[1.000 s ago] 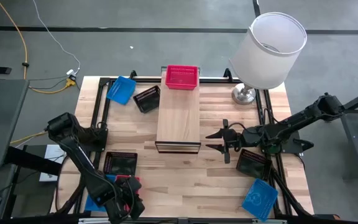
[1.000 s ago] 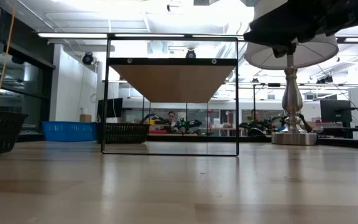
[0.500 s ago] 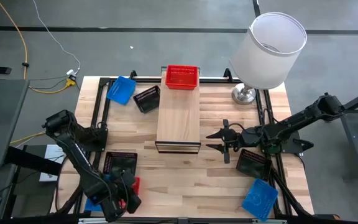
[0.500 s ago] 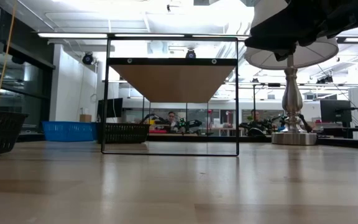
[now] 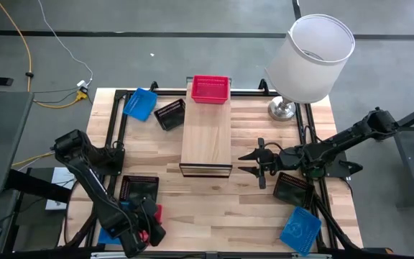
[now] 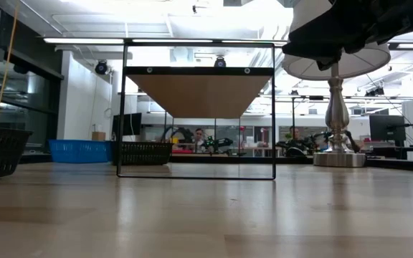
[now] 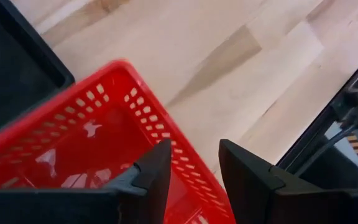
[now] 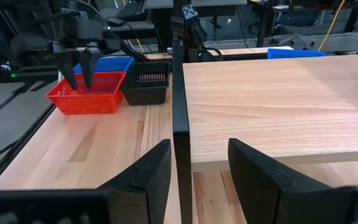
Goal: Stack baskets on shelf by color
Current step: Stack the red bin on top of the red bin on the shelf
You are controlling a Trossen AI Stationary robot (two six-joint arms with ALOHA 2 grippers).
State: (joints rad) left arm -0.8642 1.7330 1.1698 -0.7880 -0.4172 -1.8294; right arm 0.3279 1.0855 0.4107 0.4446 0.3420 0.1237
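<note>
The left gripper [image 7: 188, 163] straddles the rim of a red basket [image 7: 73, 143], jaws parted either side of its wall, low at the frame's lower left in the high view, arm bent steeply down. The right gripper [image 5: 249, 163] hovers mid-right beside the shelf [image 5: 206, 137], jaws spread and empty, arm stretched out level. Another red basket [image 5: 210, 90] sits on the shelf's upper end. Light-wood bench [image 5: 214, 205]; lamp [image 5: 309, 59] upper right.
</note>
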